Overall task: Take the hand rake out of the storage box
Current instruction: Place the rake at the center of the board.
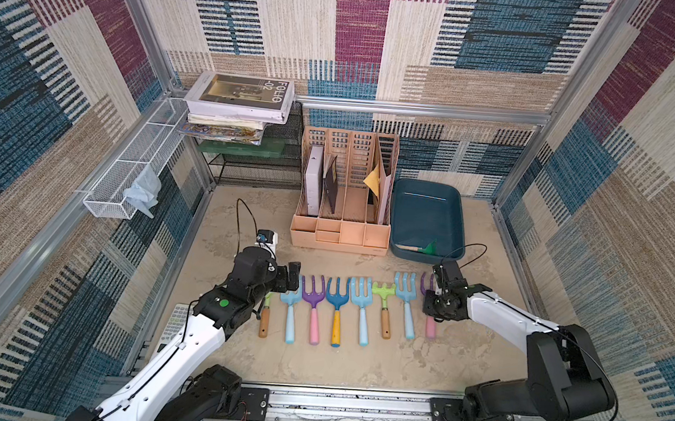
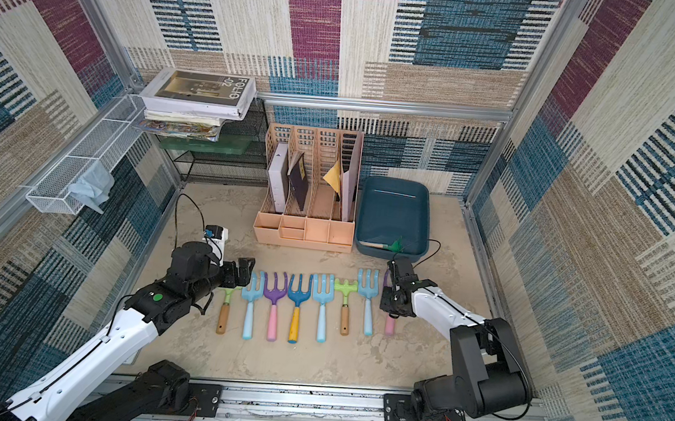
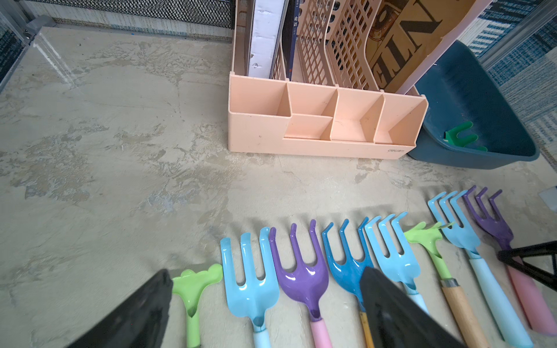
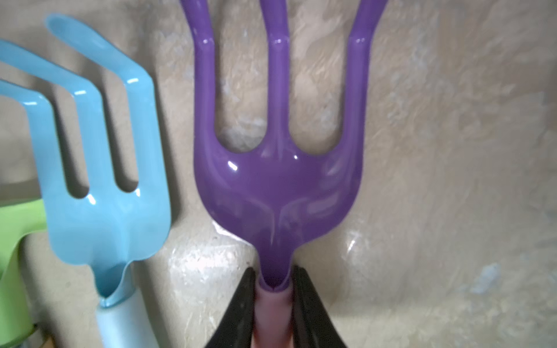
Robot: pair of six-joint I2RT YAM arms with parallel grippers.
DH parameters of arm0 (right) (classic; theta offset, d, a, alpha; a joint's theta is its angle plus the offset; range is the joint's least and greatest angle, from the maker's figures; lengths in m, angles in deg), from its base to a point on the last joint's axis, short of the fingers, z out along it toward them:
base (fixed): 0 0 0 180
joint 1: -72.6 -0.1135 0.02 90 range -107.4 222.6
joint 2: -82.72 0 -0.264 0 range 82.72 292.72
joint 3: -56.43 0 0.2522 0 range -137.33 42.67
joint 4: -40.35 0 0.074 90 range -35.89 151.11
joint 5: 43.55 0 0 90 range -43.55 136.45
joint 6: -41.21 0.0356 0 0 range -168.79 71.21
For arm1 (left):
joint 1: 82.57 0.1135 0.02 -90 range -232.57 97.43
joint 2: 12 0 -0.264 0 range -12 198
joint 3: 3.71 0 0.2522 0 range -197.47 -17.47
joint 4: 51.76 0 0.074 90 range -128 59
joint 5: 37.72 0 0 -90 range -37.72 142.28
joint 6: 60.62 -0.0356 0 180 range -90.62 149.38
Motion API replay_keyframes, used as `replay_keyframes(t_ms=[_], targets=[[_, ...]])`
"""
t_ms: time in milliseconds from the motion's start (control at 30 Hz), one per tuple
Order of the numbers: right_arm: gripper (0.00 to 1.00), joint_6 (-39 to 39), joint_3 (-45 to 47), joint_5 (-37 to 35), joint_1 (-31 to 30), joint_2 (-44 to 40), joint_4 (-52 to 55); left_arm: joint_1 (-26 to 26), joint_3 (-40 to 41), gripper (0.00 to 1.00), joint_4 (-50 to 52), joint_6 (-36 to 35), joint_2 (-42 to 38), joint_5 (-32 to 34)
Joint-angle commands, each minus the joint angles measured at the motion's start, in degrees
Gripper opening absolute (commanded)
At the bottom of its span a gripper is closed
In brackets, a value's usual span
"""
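The teal storage box [image 1: 427, 185] [image 2: 396, 183] [image 3: 470, 90] stands at the back right. In its near end lies a green hand rake [image 1: 428, 248] [image 2: 395, 245] [image 3: 461, 137] with a wooden handle. My right gripper [image 4: 273, 277] [image 1: 438, 297] [image 2: 393, 297] is in front of the box, shut on the pink handle of a purple hand rake [image 4: 277, 186] [image 3: 494, 223]. That rake is at the right end of a row on the table. My left gripper [image 3: 265, 271] [image 1: 293, 276] [image 2: 245, 270] hangs open over the row's left end, holding nothing.
Several coloured hand rakes [image 1: 338, 303] lie side by side across the table, tines toward the back. A peach file organizer [image 1: 341, 224] stands just left of the box. A white mesh basket [image 1: 131, 168] and stacked books [image 1: 239, 99] are at the back left.
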State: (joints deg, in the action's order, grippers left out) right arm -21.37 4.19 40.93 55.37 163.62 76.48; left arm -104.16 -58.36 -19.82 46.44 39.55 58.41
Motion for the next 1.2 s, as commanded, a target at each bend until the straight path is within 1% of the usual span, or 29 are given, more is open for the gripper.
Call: replay_keyframes(t_ms=[0, 67, 200, 367, 433, 500, 567, 700, 833, 867, 900, 933, 967, 1033, 1067, 1100, 1167], targets=[[0.21, -0.9, 0.6, 1.2, 0.1, -0.6, -0.4, 0.1, 0.0, 0.99, -0.6, -0.1, -0.2, 0.4], [0.21, -1.6, 0.8, 2.0, 0.3, -0.6, -0.7, 0.1, 0.0, 0.99, -0.5, -0.2, -0.2, 0.4], [0.15, -4.2, -0.5, 3.1, 0.5, 0.0, 0.3, 0.1, 0.1, 0.99, -0.6, -0.2, -0.3, 0.3], [0.11, -9.0, -3.3, 1.6, 1.4, 0.3, 3.4, 0.1, 0.1, 0.99, -0.6, -0.2, -0.2, 0.5], [0.10, -9.9, -3.5, 3.1, 2.3, 0.2, 3.3, 0.1, 0.2, 0.99, -0.6, -0.3, -0.3, 0.4], [0.10, -11.1, -3.4, 6.1, 2.8, 0.6, 2.5, 0.1, 0.2, 0.99, -0.6, -0.2, -0.5, 0.5], [0.10, -10.9, -3.7, 6.0, 2.8, 1.7, 2.9, 0.1, 0.4, 0.99, -0.7, -0.3, -0.6, 0.5], [0.11, -11.2, -3.6, 7.8, 2.4, 4.2, 2.5, 0.1, 0.3, 0.99, -0.7, -0.3, -0.6, 0.5], [0.11, -10.6, -3.9, 6.5, 2.0, 5.1, 3.0, 0.1, 0.3, 0.99, -0.7, -0.2, -0.6, 0.7], [0.13, -10.4, -3.9, 6.0, 2.0, 5.1, 3.1, 0.2, 0.3, 0.99, -0.7, -0.3, -0.6, 0.7], [0.16, -10.1, -3.9, 5.7, 2.0, 4.8, 3.3, 0.1, 0.4, 0.99, -0.8, -0.3, -0.6, 0.6], [0.23, -10.1, -3.9, 5.6, 2.0, 4.7, 3.4, 0.2, 0.4, 0.99, -0.8, -0.3, -0.6, 0.6], [0.36, -10.1, -4.1, 5.7, 1.9, 4.4, 3.6, 0.1, 0.3, 0.99, -0.8, -0.3, -0.6, 0.6], [0.49, -10.1, -4.6, 5.7, 1.9, 4.1, 4.4, 0.1, 0.3, 0.99, -0.8, -0.2, -0.5, 0.6], [0.59, -9.9, -5.1, 5.3, 1.9, 3.9, 5.1, 0.1, 0.3, 0.99, -0.8, -0.3, -0.5, 0.5], [0.62, -9.7, -5.8, 4.6, 1.9, 3.7, 5.8, 0.2, 0.3, 0.99, -0.8, -0.3, -0.5, 0.6], [0.63, -9.1, -8.4, 3.5, 2.0, 3.0, 8.1, 0.2, 0.4, 0.99, -0.9, -0.3, -0.4, 0.5]])
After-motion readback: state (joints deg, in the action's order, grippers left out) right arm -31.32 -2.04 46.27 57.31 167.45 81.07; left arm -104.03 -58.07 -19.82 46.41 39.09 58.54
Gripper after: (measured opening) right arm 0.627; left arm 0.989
